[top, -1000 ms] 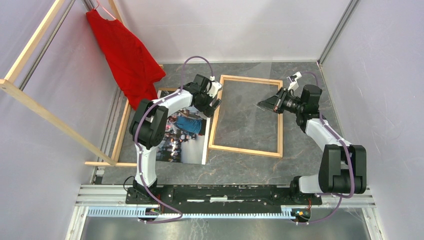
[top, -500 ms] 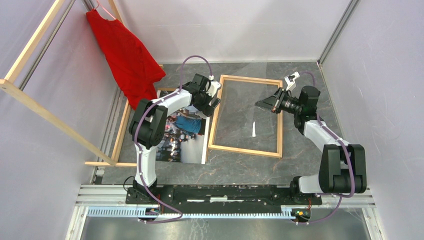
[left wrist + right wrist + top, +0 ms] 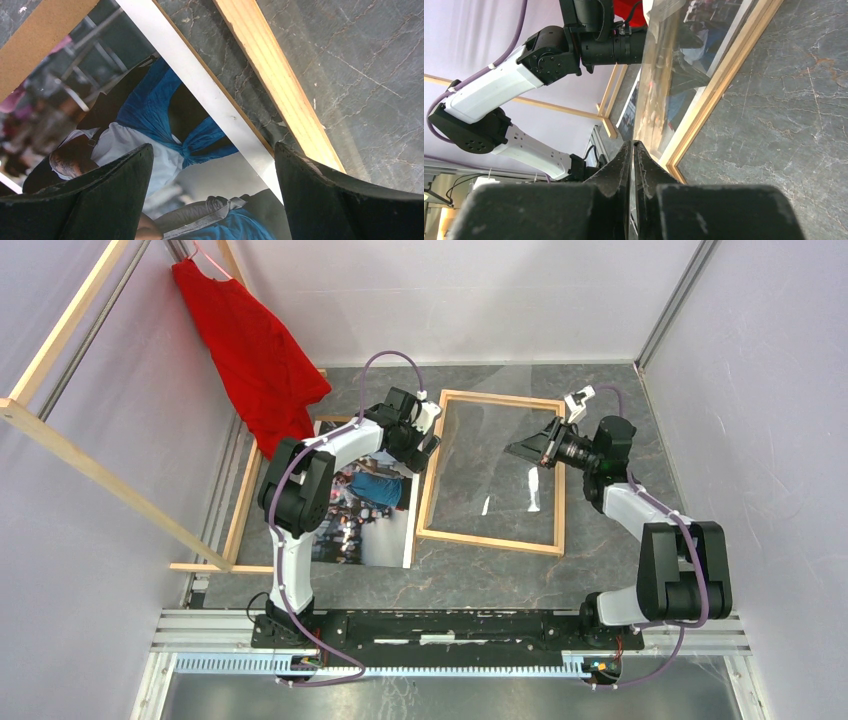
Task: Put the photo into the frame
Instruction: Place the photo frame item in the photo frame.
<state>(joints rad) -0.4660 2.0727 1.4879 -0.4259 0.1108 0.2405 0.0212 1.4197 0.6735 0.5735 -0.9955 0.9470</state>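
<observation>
Frame (image 3: 489, 540) lies flat on the grey marbled tabletop (image 3: 480, 580), centre-right, long sides running away from the arm bases.

Photo (image 3: 365, 515) lies face up just left of the frame, outside it, partly under the left arm. In the left wrist view the photo (image 3: 150, 110) rests on a brown backing board (image 3: 45, 35); its white border runs alongside the frame's left bar (image 3: 280, 85), with a narrow strip of tabletop between them.

Left gripper (image 3: 427, 447) hangs over the photo's far right edge, next to the frame bar. Jaws spread wide, nothing between them; one finger is above the print, the other past its edge, contact cannot be told.

Right gripper (image 3: 522, 450) is over the frame's right side, fingers pinched tight on the edge of a thin clear pane (image 3: 659, 75). From its wrist camera the gripper (image 3: 631, 146) has the pane running up out of the closed fingers, with the frame bar (image 3: 719, 85) beside it. Glare streaks on the pane (image 3: 490, 502) show within the frame opening.

Red garment (image 3: 255, 350) hangs from a wooden rack (image 3: 70, 450) at far left.
</observation>
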